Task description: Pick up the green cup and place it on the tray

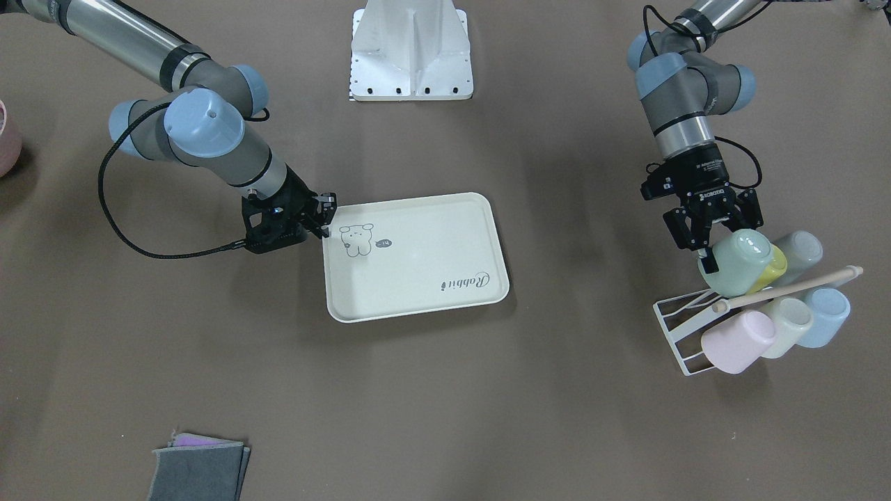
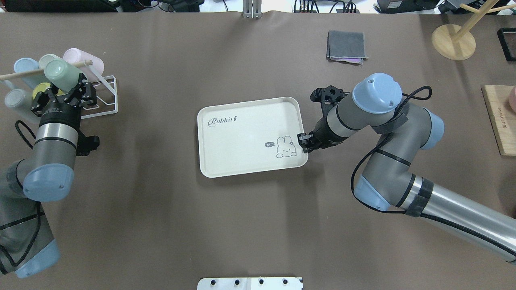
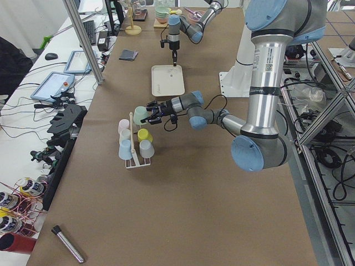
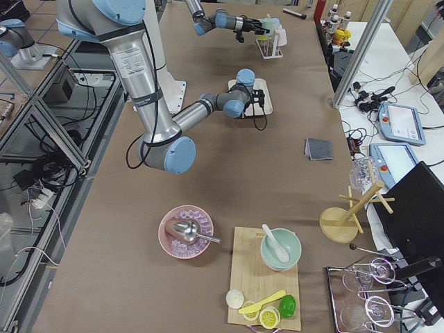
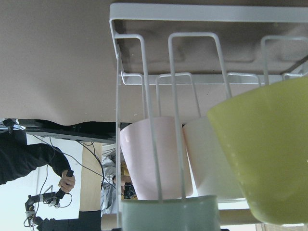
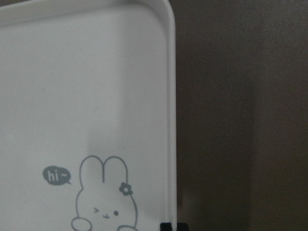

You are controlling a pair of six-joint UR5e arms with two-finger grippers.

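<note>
Tilted green cup [image 1: 738,261], well off tray [image 1: 418,268]

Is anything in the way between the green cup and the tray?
Nothing visible does. No object lies between the green cup, held by the left gripper at the rack, and the tray. The right gripper only pinches the tray's opposite rim, and the tray holds nothing.

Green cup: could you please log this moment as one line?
left gripper: shut on green cup at rack | right gripper: on tray rim | tray: no cup
</note>
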